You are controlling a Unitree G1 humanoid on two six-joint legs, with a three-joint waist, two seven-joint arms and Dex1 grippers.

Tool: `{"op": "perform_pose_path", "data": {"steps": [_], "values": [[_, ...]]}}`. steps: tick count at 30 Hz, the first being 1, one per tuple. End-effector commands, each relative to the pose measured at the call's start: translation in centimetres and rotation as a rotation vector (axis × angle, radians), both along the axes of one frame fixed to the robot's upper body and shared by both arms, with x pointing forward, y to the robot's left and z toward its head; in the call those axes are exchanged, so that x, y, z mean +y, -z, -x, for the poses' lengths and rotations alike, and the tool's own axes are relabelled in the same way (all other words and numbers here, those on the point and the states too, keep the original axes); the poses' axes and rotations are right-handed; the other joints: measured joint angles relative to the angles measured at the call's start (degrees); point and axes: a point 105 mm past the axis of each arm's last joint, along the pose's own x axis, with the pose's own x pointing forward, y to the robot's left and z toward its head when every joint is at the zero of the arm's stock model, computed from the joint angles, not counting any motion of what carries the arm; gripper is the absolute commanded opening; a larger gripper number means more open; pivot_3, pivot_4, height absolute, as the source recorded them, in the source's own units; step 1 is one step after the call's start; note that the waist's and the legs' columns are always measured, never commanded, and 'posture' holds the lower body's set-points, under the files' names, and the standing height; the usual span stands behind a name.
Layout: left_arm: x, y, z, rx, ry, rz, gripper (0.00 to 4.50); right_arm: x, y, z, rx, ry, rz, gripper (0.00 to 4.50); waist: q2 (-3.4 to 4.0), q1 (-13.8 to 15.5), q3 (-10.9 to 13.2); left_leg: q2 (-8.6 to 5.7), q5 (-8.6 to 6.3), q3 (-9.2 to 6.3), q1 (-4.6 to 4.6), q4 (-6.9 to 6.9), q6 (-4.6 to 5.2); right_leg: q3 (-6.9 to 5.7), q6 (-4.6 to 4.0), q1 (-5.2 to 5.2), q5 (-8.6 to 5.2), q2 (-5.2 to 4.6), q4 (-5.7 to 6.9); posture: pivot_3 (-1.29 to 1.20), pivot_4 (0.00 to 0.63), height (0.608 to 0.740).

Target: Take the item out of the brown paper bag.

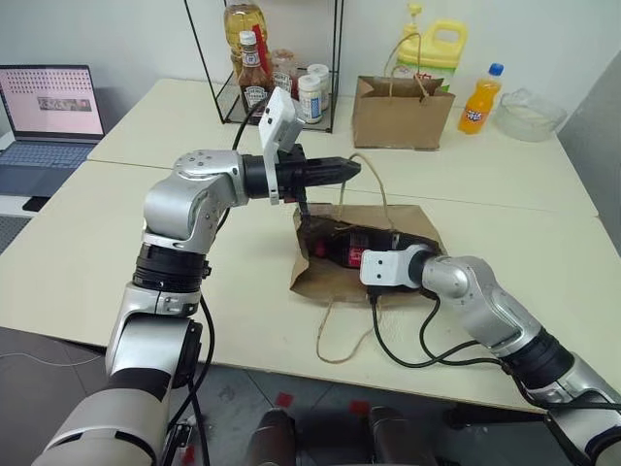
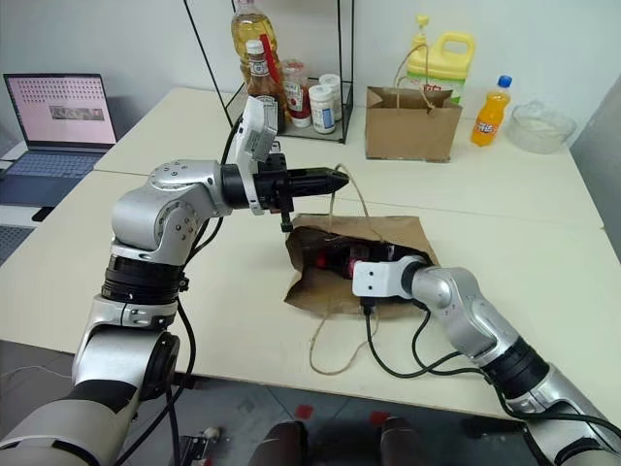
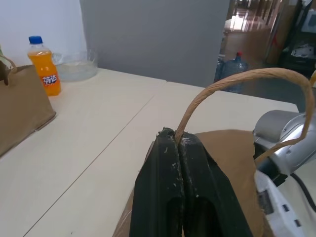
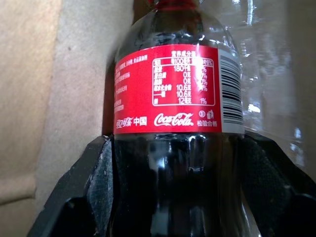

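The creased brown paper bag (image 1: 412, 225) sits in the middle of the table, its mouth open upward. My left gripper (image 1: 355, 170) is shut on one beige cord handle (image 3: 237, 79) and holds it up above the bag's mouth. Inside the mouth lies the item, a dark cola bottle (image 1: 335, 249) with a red label. My right gripper (image 4: 176, 140) reaches into the bag, and its black fingers (image 4: 94, 177) press against both sides of the cola bottle (image 4: 173, 98) just below the label.
The bag's other handle (image 1: 340, 335) trails toward the table's front edge beside a black cable (image 1: 408, 354). At the back stand a neater brown bag (image 1: 398, 112), an orange soda bottle (image 1: 479, 102), a yellow jug (image 1: 437, 44), a glass bowl (image 1: 529, 115), a wire rack (image 1: 272, 58) and a laptop (image 1: 49, 112).
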Motion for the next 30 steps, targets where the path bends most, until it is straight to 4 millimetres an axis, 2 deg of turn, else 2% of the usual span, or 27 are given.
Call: {"op": "perform_pose_path", "data": {"steps": [1,6,11,17,20,24,26,27,28,30], "values": [[0.1,-0.7,-0.9,-0.07,-0.059,0.005,0.0,1.4,-3.9,1.6,-0.099,-0.108,-0.137,3.13,0.0,0.0,0.0,0.0,0.0,0.0,-0.02,-0.02,0.0,0.0,0.0,-0.02,0.0,0.0,0.0,0.0,0.15,0.74],[0.1,-0.9,-1.5,-0.085,-0.076,0.014,0.0,0.7,-5.4,2.5,-0.152,-0.133,-0.225,3.13,0.0,0.0,0.0,0.0,0.0,0.01,-0.04,-0.02,0.0,0.0,0.0,-0.03,0.0,-0.01,-0.02,0.0,0.15,0.74],[0.3,-0.7,-2.0,-0.099,-0.101,-0.003,0.0,0.6,-6.8,5.2,-0.111,-0.251,-0.389,3.13,0.0,0.0,0.0,0.0,0.0,0.02,-0.05,-0.03,0.0,0.0,0.0,-0.03,0.0,0.0,-0.03,0.0,0.15,0.74],[0.2,-0.6,-2.5,-0.111,-0.117,-0.006,0.0,-2.4,-7.4,8.0,-0.108,-0.319,-0.464,3.13,0.0,0.1,0.0,-0.02,-0.03,0.04,-0.04,-0.02,0.05,0.0,0.0,0.03,0.0,-0.02,-0.05,0.0,0.15,0.74],[0.2,-0.6,-2.6,-0.116,-0.124,-0.005,0.0,-3.6,-9.2,8.8,-0.182,-0.326,-0.509,3.13,0.0,0.0,0.0,-0.01,-0.09,0.04,-0.03,-0.01,0.17,0.01,0.0,0.02,0.0,-0.01,-0.01,0.0,0.15,0.74],[0.3,-0.4,-2.5,-0.117,-0.123,-0.004,0.0,-6.1,-14.5,8.8,-0.467,-0.215,-0.611,3.13,0.02,-0.2,0.0,0.0,-0.06,0.05,0.0,-0.02,0.11,0.02,0.0,0.01,0.0,0.0,0.04,0.0,0.15,0.74],[0.4,-0.2,-2.4,-0.115,-0.122,-0.004,0.0,-7.4,-16.3,8.6,-0.588,-0.147,-0.623,3.13,0.02,-0.1,0.0,0.0,-0.01,0.05,0.0,-0.02,0.02,0.03,0.0,0.01,0.0,0.0,0.06,0.0,0.15,0.74],[0.4,-0.2,-2.4,-0.114,-0.122,-0.005,0.0,-8.1,-16.6,8.2,-0.619,-0.102,-0.606,3.13,0.02,0.0,0.0,0.0,0.0,0.05,0.0,-0.02,0.01,0.03,0.0,0.01,0.0,0.0,0.06,0.0,0.15,0.74],[0.3,-0.1,-2.4,-0.113,-0.121,-0.005,0.0,-9.4,-16.0,6.8,-0.606,-0.001,-0.568,3.13,0.02,0.1,0.0,0.0,0.0,0.05,0.0,-0.02,0.0,0.03,0.0,0.02,0.0,0.0,0.05,0.0,0.15,0.74],[0.2,-0.1,-2.3,-0.114,-0.116,-0.005,0.0,-12.0,-13.6,4.1,-0.512,0.193,-0.439,3.13,0.02,0.1,0.0,0.0,0.0,0.05,0.0,-0.02,0.01,0.02,0.0,0.02,0.0,0.0,0.04,0.0,0.15,0.74]]}}
